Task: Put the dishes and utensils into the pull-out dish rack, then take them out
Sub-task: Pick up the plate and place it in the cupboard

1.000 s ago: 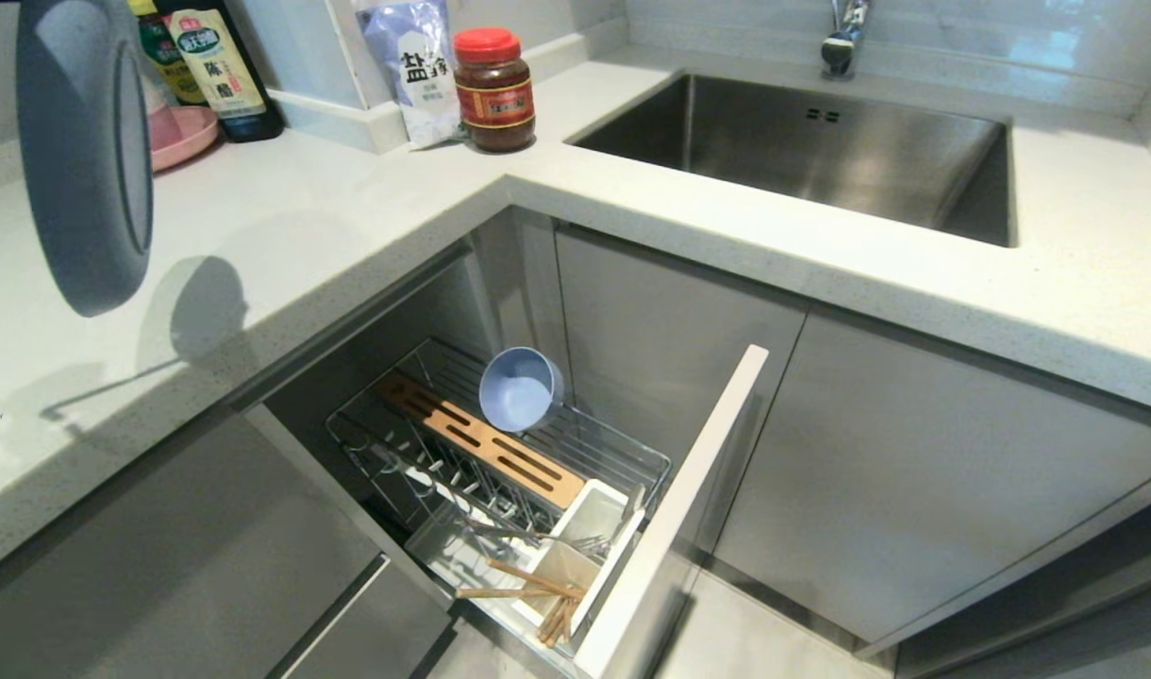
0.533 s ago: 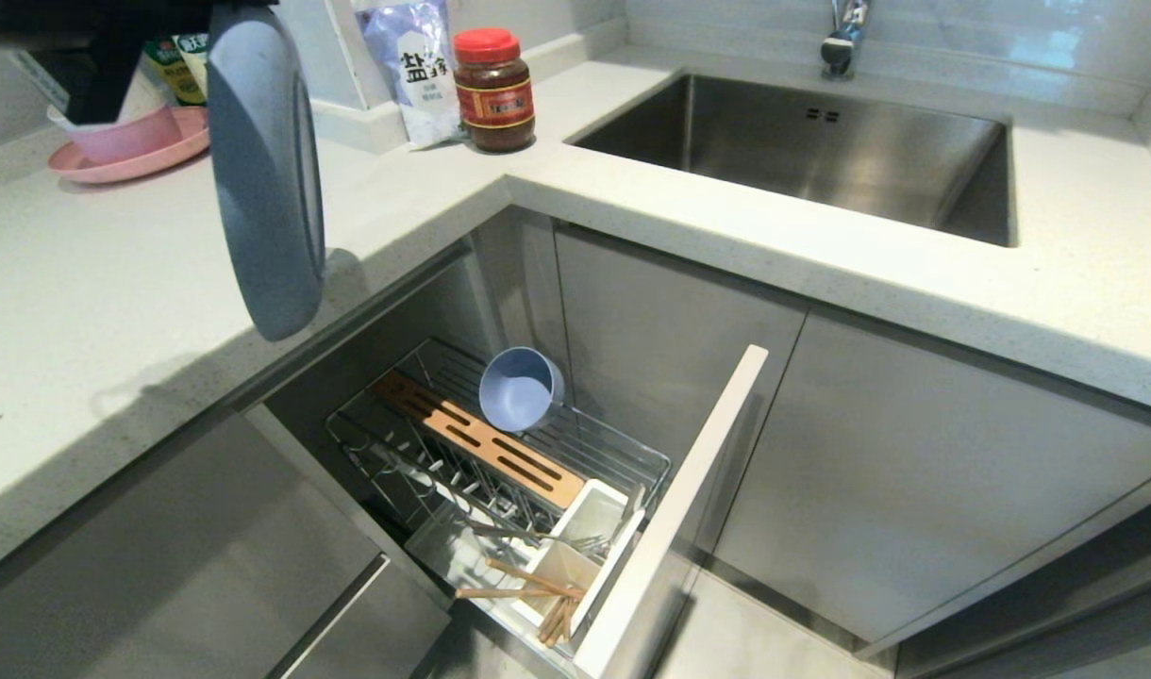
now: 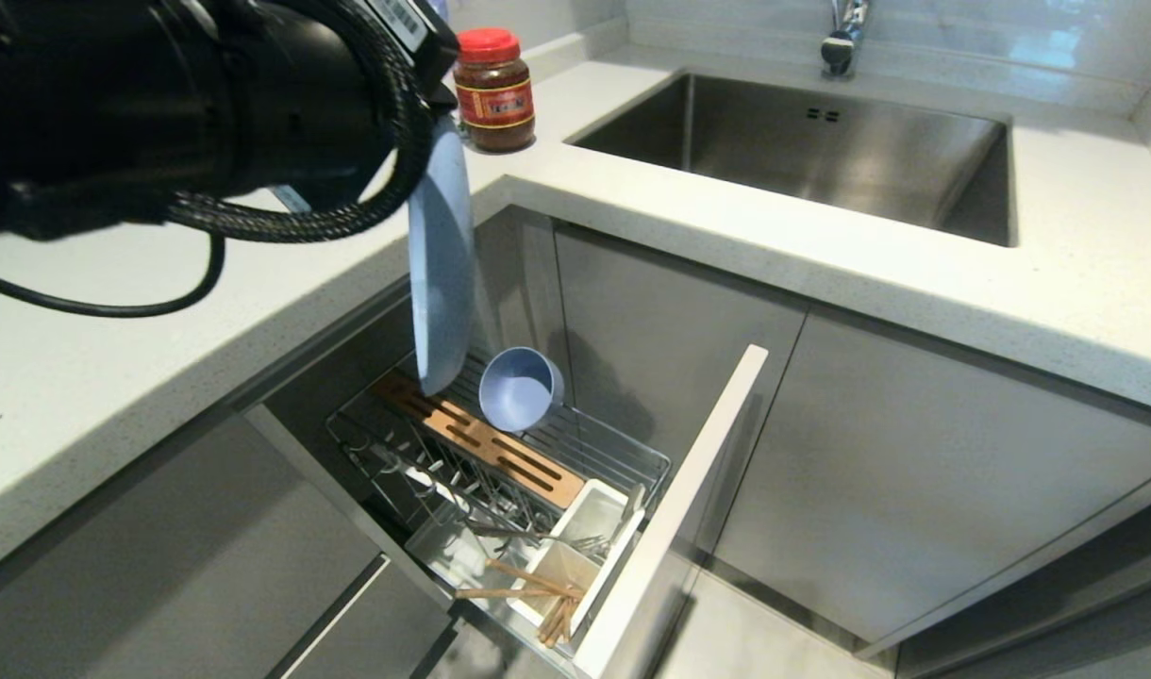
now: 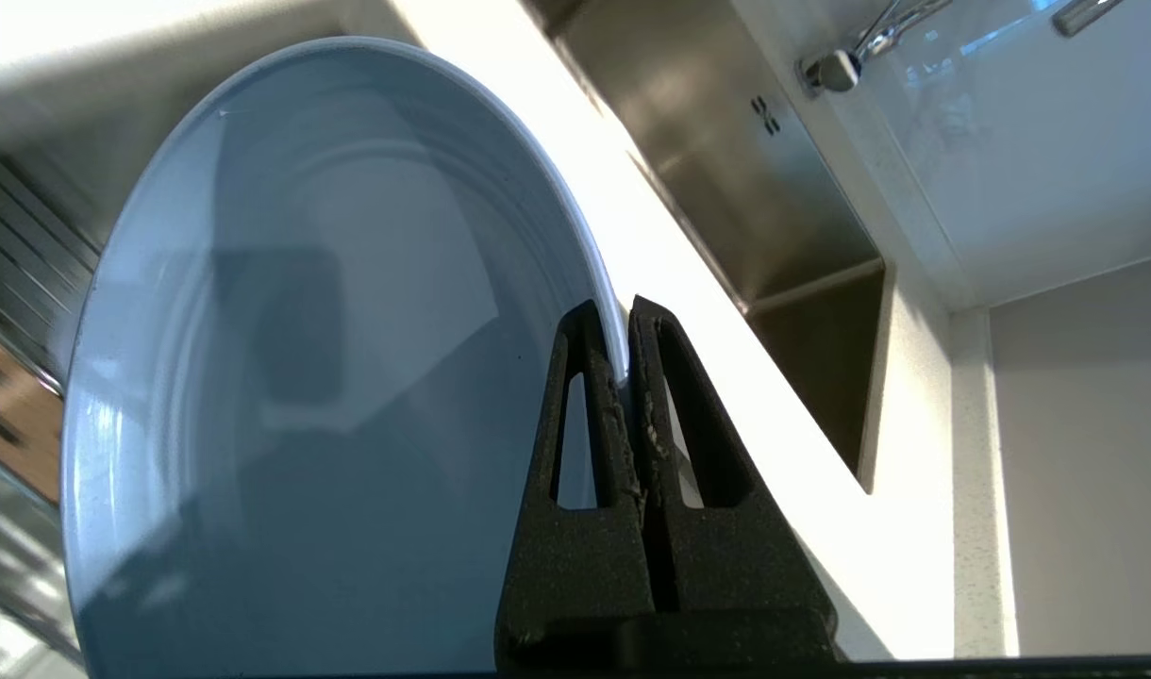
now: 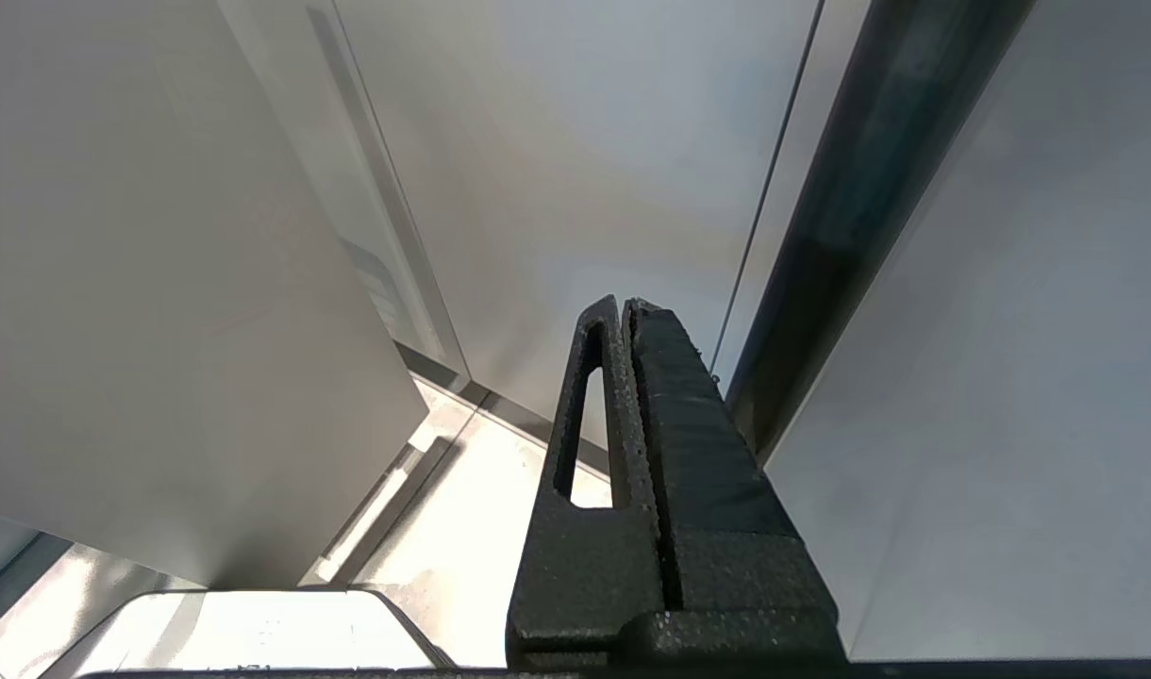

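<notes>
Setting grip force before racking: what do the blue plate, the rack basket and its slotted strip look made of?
Blue plate: probably plastic, with a soft sheen and a thin rim pinched in the left gripper. Rack basket: chrome-look metal wire, thin shiny rods. Slotted strip: looks like light wood, matte tan.

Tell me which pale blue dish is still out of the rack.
The flat blue plate, hanging on edge from the left gripper above the rack. The small blue bowl already sits inside it.
</notes>
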